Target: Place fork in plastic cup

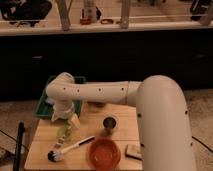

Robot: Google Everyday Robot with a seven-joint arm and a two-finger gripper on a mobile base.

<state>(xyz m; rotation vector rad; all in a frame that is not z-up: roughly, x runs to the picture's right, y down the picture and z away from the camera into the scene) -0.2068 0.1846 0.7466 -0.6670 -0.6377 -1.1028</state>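
Dark cabinets and a pale counter run behind a wooden surface (pixel 45 142) in a dim room. A white arm (pixel 100 92) reaches across from the right and bends down over the left part of the surface. Its claw (pixel 69 120) hangs right above the plastic cup (pixel 64 131), which stands near the left edge, about midway between the far and near sides. Whether the claw is apart, together or clamped on something, I cannot tell, and I cannot make out the fork.

The main risk is the cup itself. It looks thin and light, so a claw coming down slightly off centre, or a fork catching the rim, would probably tip it or push it toward the left edge. A fork let go too high could bounce out, or lean over and pull the cup down.

A brush (pixel 75 146) lies just beside the cup toward the near edge, so a toppled cup could land on it. The dark cup (pixel 110 124), the orange bowl (pixel 104 153) and the green tray (pixel 44 107) at the far left corner seem clear of trouble.
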